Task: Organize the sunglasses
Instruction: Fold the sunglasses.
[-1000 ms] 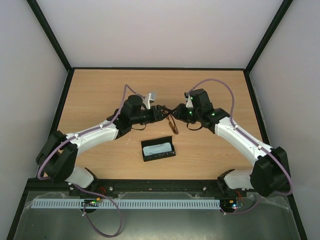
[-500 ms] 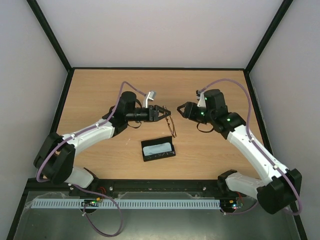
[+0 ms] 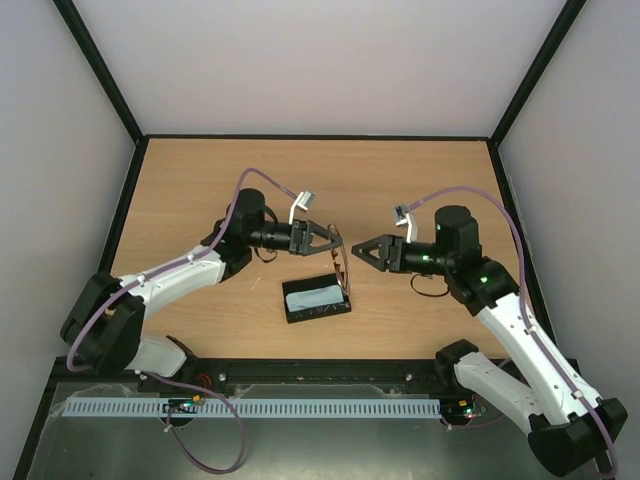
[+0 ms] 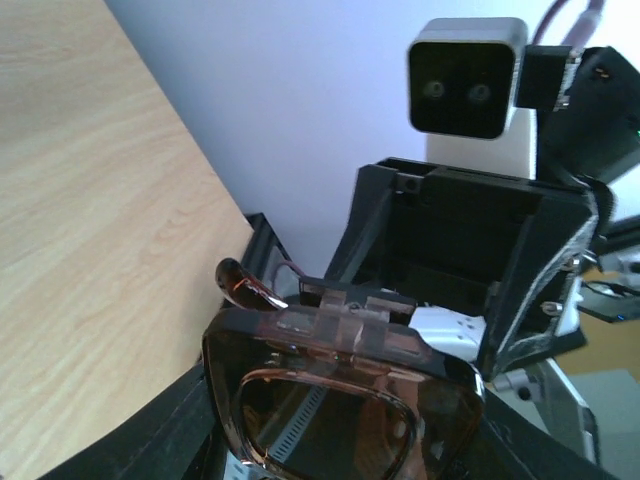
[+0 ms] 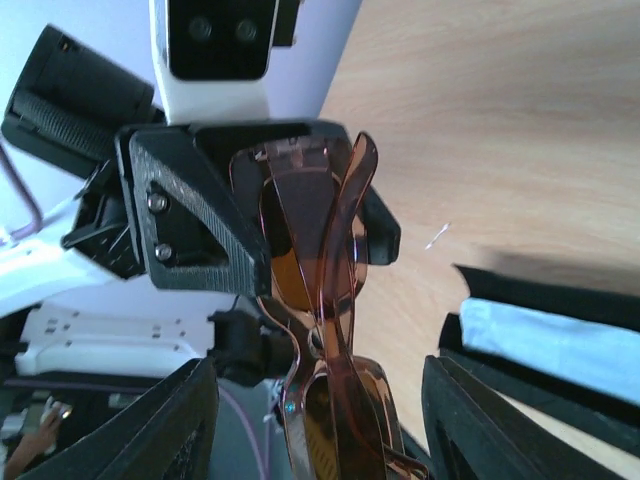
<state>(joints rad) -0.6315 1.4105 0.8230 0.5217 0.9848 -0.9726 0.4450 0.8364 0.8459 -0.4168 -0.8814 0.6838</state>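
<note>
Top view first: my left gripper (image 3: 333, 243) had the sunglasses (image 3: 344, 272) pinched up by the frame. They hung folded, with the lower end right over the near-right corner of the open black case (image 3: 318, 313) on the table (image 3: 200, 190). I couldn't tell if they were already touching the case. The blue-grey cloth (image 3: 313, 296) lay inside it. My right gripper (image 3: 360, 250) sat just beside the glasses, pointing at them, jaws spread and nothing in them. From my left wrist, the brown lens (image 4: 330, 420) filled the bottom of the shot, clamped between my own fingers, with the right arm's gripper facing me close behind. From my right wrist, the glasses (image 5: 320, 250) ran top to bottom, temples folded in, and my right fingers (image 5: 190, 420) stood wide on either side without touching the frame as far as I could see. The case and its cloth (image 5: 560, 345) were off at lower right. My take on the step: this was the drop into the case, so I'd have lined the glasses up along the long side of the case and lowered them flat onto the cloth. I'd only have opened the left hand once they rested there, because that thin frame could snag the rim or tip the light case.
</note>
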